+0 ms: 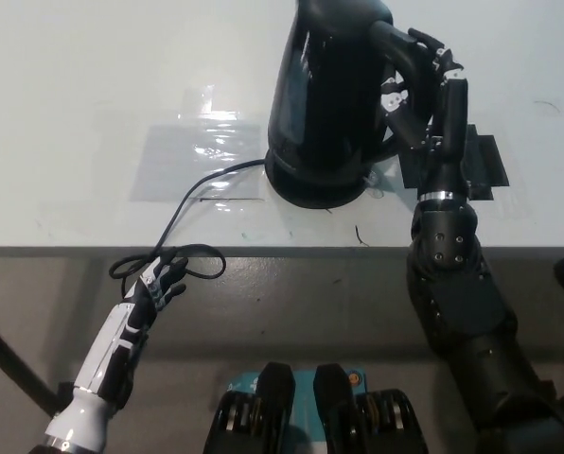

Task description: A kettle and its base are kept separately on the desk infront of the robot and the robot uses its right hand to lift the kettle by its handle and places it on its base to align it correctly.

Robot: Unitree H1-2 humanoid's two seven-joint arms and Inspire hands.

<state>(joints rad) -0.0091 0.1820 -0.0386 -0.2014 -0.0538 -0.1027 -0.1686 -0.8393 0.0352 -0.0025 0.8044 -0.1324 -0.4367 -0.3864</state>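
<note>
Kettle top: the black kettle (327, 95) is cut off by the upper picture edge, so its lid and spout tip cannot be seen.
Base: the kettle's base (310, 194) is mostly covered by the kettle body; only a dark rim shows.
Handle grip: the right hand (424, 90) wraps the handle (396, 47), both black, so the exact contact is unclear.
Cord end: the cord (192, 194) loops off the desk edge behind the left hand (159, 284); its plug is not visible.
</note>
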